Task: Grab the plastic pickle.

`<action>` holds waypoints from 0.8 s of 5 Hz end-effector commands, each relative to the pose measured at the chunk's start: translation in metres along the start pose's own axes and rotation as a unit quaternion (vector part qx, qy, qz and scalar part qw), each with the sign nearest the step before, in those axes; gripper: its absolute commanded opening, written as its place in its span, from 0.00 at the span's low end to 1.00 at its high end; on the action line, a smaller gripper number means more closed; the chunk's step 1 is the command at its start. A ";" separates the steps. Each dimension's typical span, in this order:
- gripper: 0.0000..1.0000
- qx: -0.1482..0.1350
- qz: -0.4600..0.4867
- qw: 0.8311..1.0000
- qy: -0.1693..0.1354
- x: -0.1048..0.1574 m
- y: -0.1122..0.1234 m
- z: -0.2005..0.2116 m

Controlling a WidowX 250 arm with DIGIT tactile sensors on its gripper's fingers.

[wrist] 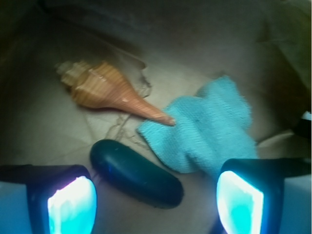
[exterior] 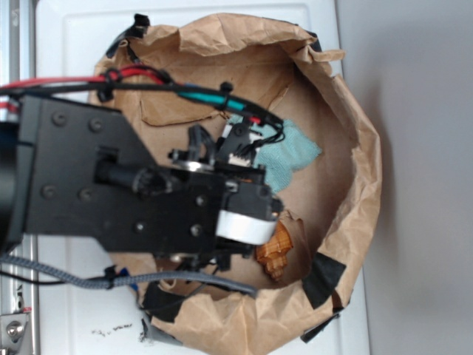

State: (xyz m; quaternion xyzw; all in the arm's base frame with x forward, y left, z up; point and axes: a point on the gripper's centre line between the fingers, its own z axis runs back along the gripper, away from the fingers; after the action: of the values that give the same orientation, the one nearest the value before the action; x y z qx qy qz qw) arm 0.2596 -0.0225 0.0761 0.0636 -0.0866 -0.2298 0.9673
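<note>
The plastic pickle [wrist: 136,173], glossy dark green, lies on the brown paper in the wrist view, slanted from upper left to lower right. It lies between my two fingers and slightly beyond them, untouched. My gripper [wrist: 156,204] is open and empty; its left finger pad [wrist: 72,207] and right finger pad [wrist: 240,204] glow at the bottom. In the exterior view the gripper [exterior: 247,222] hangs low inside the paper bag and hides the pickle.
An orange-brown seashell [wrist: 105,92] lies beyond the pickle, and also shows in the exterior view [exterior: 277,248]. A pale teal cloth [wrist: 204,124] lies at the right, also in the exterior view [exterior: 292,151]. Crumpled brown paper bag walls [exterior: 355,133] ring everything.
</note>
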 end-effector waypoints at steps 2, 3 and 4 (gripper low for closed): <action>1.00 -0.005 -0.024 1.000 -0.006 -0.002 0.007 -0.038; 1.00 0.005 -0.010 1.000 0.002 0.007 0.007 -0.050; 0.00 0.008 0.008 1.000 0.001 0.012 0.006 -0.048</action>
State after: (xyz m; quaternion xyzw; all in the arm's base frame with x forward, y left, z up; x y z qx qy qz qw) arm 0.2755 -0.0138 0.0249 0.0674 -0.0720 -0.2197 0.9706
